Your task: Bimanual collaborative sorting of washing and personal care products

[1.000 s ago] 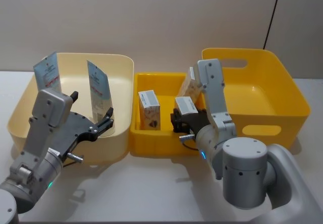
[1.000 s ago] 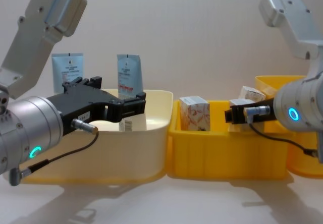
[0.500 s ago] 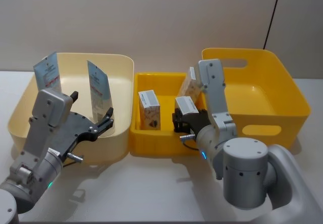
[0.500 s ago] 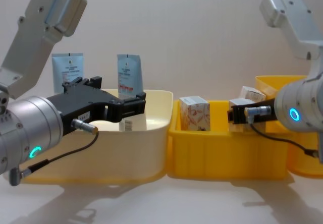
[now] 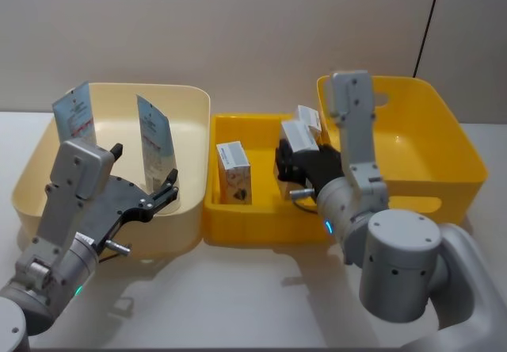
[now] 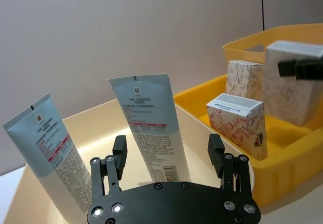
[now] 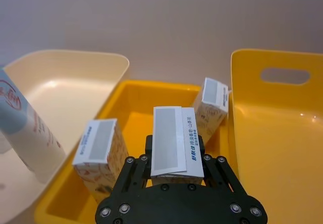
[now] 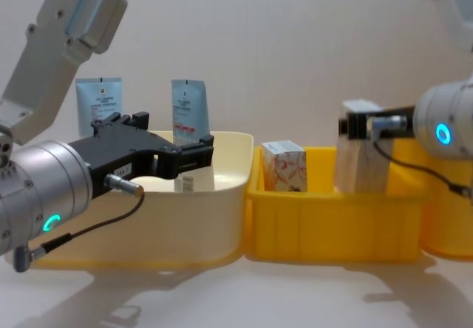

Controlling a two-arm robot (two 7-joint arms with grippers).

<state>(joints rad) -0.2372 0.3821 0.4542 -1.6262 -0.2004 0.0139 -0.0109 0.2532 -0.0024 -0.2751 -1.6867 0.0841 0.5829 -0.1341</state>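
So, the right pincer (image 7: 175, 146) is seen pressed onto a white carton (image 5: 294, 136) with blue lettering on its top, pinched from both sides and held upright over the right half of the small yellow tub (image 5: 245, 229) in the middle. From the chest view, the carton's lower end is hidden behind that tub's front wall, so whether it's touching the floor of the tub can't be told. Two more cartons are parked in the same tub: an orange-red printed one (image 5: 234, 174) is stood near the left side, and another one (image 7: 212, 105) is leaned up at the far right corner, just beside the big yellow tub (image 5: 444, 181) with the handle cutouts. The left pincer (image 6: 167, 153) is held spread wide with nothing between its fingers, hovering at the near right part of the cream tub (image 5: 158, 89). Two pale blue and white squeeze tubes are stood upright inside that cream tub, one (image 6: 146, 118) pretty much straight ahead of the spread fingers and the other (image 6: 48, 148) off toward the far left wall, well apart from each other. All three tubs are lined up side by side on the white bench (image 5: 238, 288), walls touching or close to it.
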